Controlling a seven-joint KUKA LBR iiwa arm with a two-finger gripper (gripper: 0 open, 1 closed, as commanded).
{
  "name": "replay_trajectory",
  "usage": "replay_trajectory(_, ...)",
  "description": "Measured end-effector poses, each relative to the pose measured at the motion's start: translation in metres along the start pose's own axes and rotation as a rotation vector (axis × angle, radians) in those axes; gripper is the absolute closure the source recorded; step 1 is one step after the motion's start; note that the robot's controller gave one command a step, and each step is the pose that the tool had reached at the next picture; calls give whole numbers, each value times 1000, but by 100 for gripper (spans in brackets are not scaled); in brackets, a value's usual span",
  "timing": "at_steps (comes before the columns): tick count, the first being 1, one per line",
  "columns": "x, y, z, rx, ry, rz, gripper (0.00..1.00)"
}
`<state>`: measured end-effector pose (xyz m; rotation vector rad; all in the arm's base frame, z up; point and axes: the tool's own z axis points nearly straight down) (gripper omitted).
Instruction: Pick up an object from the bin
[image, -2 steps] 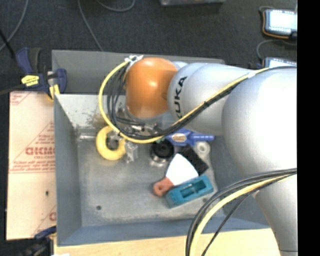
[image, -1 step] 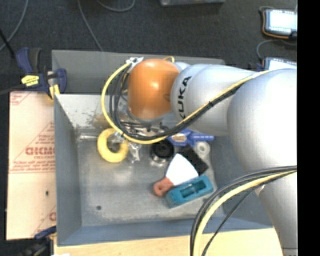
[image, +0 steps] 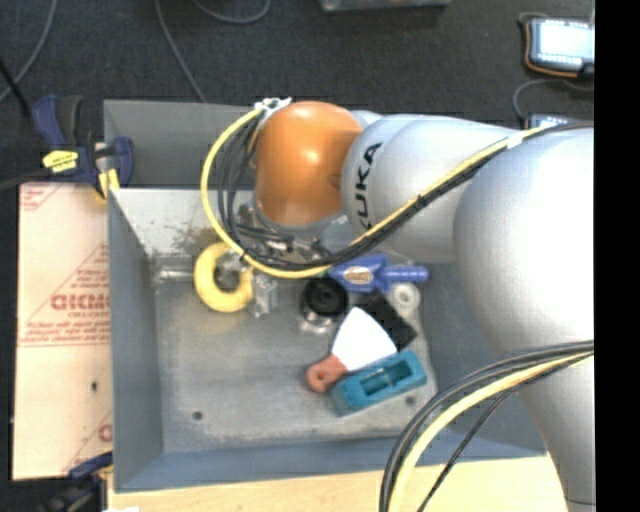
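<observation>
My gripper (image: 258, 288) hangs below the orange wrist cover at the back left of the bin floor. It is right against the right side of a yellow ring-shaped roll (image: 216, 284), which lies flat there and is partly hidden by the gripper. A black round knob-like thing (image: 322, 298) sits just to the gripper's right.
Right of the middle lie a blue clamp-like tool (image: 378, 272), a white wedge (image: 361, 341), a teal box-shaped thing (image: 381, 383) and a small salmon-red piece (image: 322, 375). The arm covers the bin's right and back. Bare floor shows at the front left.
</observation>
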<state>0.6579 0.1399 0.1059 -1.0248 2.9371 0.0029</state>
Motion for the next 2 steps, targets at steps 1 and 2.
replay_trajectory(1, 4, -5, 20, -3, 3, -228, 100)
replay_trajectory(2, -2, -2, -64, -1, -3, -28, 100)
